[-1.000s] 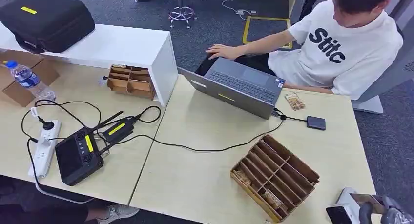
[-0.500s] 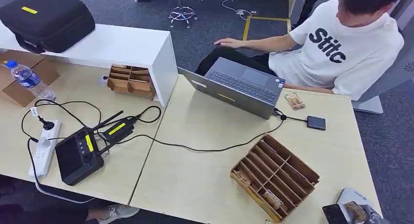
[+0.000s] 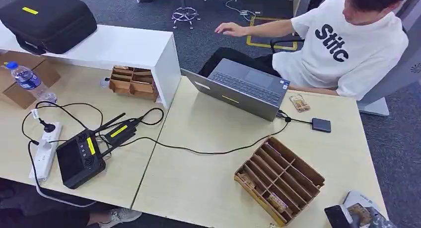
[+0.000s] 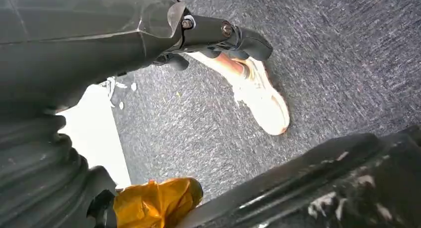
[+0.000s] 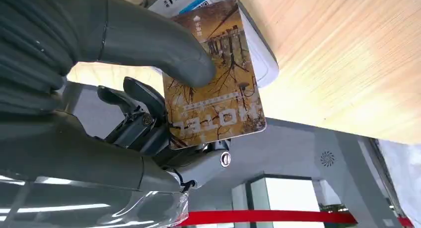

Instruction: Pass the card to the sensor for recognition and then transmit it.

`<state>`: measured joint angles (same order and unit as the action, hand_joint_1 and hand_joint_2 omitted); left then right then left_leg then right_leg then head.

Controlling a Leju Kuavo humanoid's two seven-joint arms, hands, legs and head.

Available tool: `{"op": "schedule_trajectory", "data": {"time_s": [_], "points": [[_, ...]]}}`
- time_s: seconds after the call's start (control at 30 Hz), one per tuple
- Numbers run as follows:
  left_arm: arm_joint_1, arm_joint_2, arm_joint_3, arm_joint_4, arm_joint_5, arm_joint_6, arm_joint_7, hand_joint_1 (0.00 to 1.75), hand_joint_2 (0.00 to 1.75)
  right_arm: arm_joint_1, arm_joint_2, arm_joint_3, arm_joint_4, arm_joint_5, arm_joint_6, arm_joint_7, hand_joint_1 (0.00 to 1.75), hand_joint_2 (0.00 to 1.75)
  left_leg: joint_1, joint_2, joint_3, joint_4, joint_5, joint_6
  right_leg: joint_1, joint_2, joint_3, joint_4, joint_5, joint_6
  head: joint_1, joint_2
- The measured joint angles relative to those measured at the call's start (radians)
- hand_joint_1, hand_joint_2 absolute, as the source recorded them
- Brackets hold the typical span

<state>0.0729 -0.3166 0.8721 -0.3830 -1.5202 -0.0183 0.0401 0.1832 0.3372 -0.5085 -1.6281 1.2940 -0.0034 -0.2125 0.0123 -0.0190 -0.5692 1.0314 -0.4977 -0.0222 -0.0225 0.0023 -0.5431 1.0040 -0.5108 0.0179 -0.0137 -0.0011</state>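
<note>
In the head view, the right robot hand (image 3: 370, 219) sits at the near right corner of the tabletop (image 3: 198, 188), holding the card (image 3: 359, 213) over the white sensor (image 3: 358, 200) that lies on that corner, just beside the wooden divider tray (image 3: 279, 179). Farther along, a laptop (image 3: 243, 88) stands at the far edge with a person (image 3: 342, 44) seated behind it, one arm stretched out away from the tabletop. In the left wrist view, the left robot hand (image 4: 218, 37) hangs over grey carpet, its dark fingers curled in with nothing between them (a pale shoe lies on the floor beyond). In the right wrist view, the thick grey thumb (image 5: 164, 49) presses the card's (image 5: 218, 74) printed face against the darker fingers behind it, so the card is pinched near one long edge, with most of its face clear of the thumb and overlapping the sensor (image 5: 258, 54); whether card and sensor touch I cannot tell. The likeliest trouble, as I judge it, is the card slipping or twisting in so narrow a pinch, or a failed reading if it is held tilted or lifted away too soon. With the sensor so near the corner, a push could also nudge it off the edge.
</note>
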Motion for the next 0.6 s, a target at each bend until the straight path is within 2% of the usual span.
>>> {"op": "schedule_trajectory", "data": {"time_s": [0.2, 0.37, 0.5, 0.6], "points": [[0.001, 0.000, 0.009, 0.000, -0.004, 0.002, -0.002, 0.00, 1.75, 0.000, 0.000, 0.003, -0.003, -0.002, -0.021, -0.011, 1.75, 1.75, 0.000, 0.000, 0.000, 0.000, 0.000, 0.000, 0.000, 0.000, 0.000, 0.000, 0.000, 0.000, 0.000, 0.000], [0.002, -0.001, 0.022, 0.000, -0.004, 0.013, -0.003, 0.00, 1.75, 0.014, 0.000, 0.039, -0.067, -0.021, -0.046, -0.018, 1.75, 1.75, 0.000, 0.000, 0.000, 0.000, 0.000, 0.000, 0.000, 0.000, -0.001, 0.000, 0.000, 0.000, 0.000, 0.000], [0.003, -0.002, 0.028, 0.000, 0.001, 0.035, -0.003, 0.00, 1.75, 0.060, 0.005, 0.102, -0.201, 0.016, -0.120, -0.022, 1.75, 1.75, 0.000, 0.000, 0.000, 0.000, 0.000, 0.000, 0.000, 0.000, -0.001, 0.000, 0.000, 0.000, 0.000, 0.000], [0.004, -0.002, 0.033, 0.001, 0.006, 0.045, 0.002, 0.00, 1.75, 0.097, 0.003, 0.183, -0.350, 0.006, -0.137, -0.013, 1.75, 1.75, 0.000, 0.001, 0.000, 0.000, 0.000, 0.000, 0.000, 0.001, -0.002, 0.000, 0.000, 0.000, 0.000, 0.000]]}}
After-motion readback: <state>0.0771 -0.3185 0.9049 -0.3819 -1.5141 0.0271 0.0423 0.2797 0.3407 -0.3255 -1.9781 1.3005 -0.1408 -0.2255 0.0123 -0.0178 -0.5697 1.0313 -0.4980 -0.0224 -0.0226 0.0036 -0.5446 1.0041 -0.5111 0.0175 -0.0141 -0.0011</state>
